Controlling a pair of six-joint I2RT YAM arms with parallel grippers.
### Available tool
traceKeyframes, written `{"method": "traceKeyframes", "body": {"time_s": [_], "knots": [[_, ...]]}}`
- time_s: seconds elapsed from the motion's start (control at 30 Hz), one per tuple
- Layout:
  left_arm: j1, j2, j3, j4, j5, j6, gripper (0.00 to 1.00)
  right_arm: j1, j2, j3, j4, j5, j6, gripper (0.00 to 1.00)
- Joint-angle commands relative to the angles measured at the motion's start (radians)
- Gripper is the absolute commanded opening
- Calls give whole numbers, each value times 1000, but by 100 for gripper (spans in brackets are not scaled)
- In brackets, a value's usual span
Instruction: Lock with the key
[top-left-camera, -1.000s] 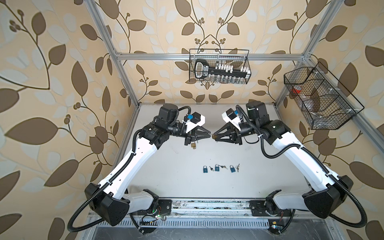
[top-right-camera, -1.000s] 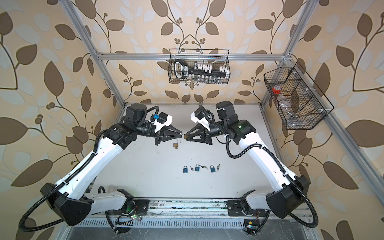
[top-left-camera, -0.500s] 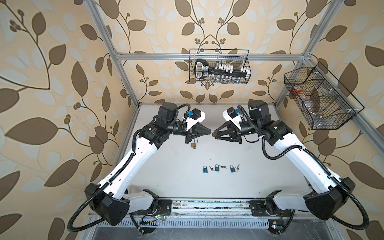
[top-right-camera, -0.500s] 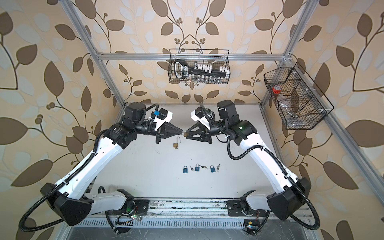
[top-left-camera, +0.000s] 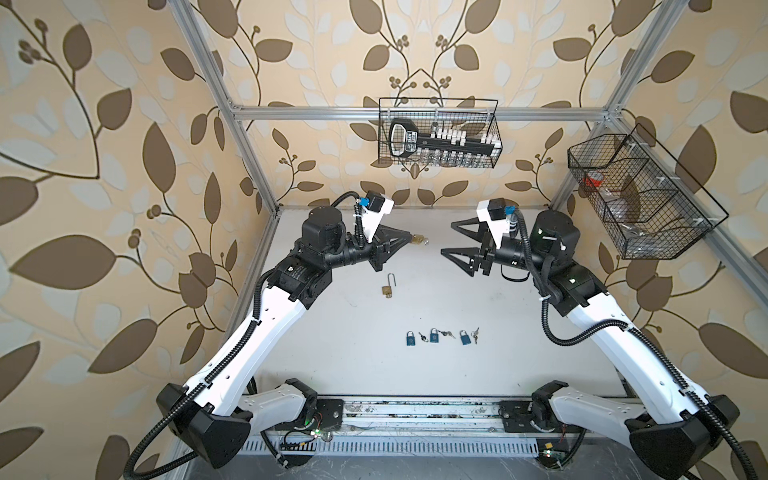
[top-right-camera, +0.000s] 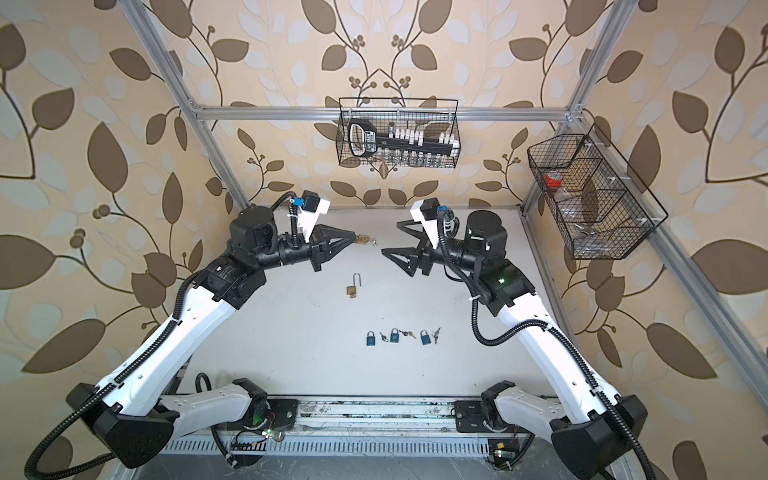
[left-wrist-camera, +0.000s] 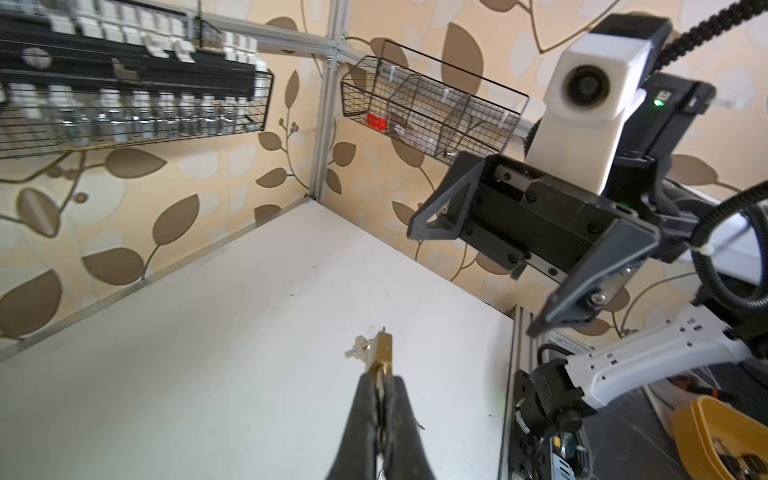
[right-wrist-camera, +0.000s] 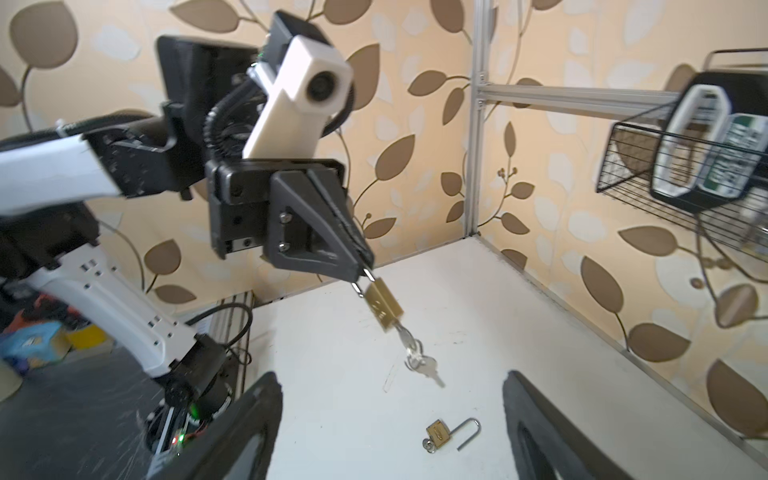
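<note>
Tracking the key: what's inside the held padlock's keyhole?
A key, ring dangling; its blade is hidden within the brass padlock, whose shackle the jaws of the left gripper partly cover.

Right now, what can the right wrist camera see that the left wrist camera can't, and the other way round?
Only the right wrist view shows the loose padlock, which lies on the table with its shackle swung open.

Only the left wrist view shows the side basket with a red thing inside.

Both views show the held padlock, pinched by its shackle in the shut left gripper, with keys hanging from it. Both also show the back basket on the wall.
</note>
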Motion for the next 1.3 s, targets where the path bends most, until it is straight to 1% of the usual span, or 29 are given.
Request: {"method": "traceKeyframes", "body": {"time_s": [0.0,0.1,0.2,0.23,0.3,0.37,0.43,0.5,0.57,0.67,0.73,0.83,0.93,1.03,1.2,1.27], "knots": [[-8,-53,42,50,-99,-121,0,-76,18,-47,192,-51,275,81],[-8,-72,11,109,-12,-100,0,-107,30,-90,391,-190,434,81],[-8,-72,4,135,36,-102,0,-103,52,-84,544,-311,555,81],[-8,-72,-1,149,46,-104,0,-100,58,-79,585,-333,584,81],[-8,-71,-17,198,62,-135,0,-80,72,-52,602,-366,609,81],[-7,-64,-17,218,79,-161,0,-55,81,-28,593,-367,612,81],[-8,-52,-16,241,109,-190,0,-33,94,3,534,-344,594,80],[-8,-36,-16,290,166,-231,0,-24,108,34,459,-319,556,80],[-8,-24,-24,353,211,-286,0,-22,103,23,469,-307,533,80],[-8,-6,-39,463,286,-374,0,-17,93,14,471,-309,466,81],[-8,0,-34,483,323,-397,0,-14,84,13,487,-307,434,81],[-9,-4,-35,481,328,-400,0,2,76,17,516,-306,406,79],[-9,-3,-37,490,329,-414,0,35,79,39,481,-310,338,75],[-10,2,-43,520,340,-440,0,60,83,55,422,-282,271,68],[-13,1,-44,537,351,-450,0,71,97,60,436,-274,280,59],[-14,2,-41,537,352,-453,0,75,103,66,435,-275,280,53]]}}
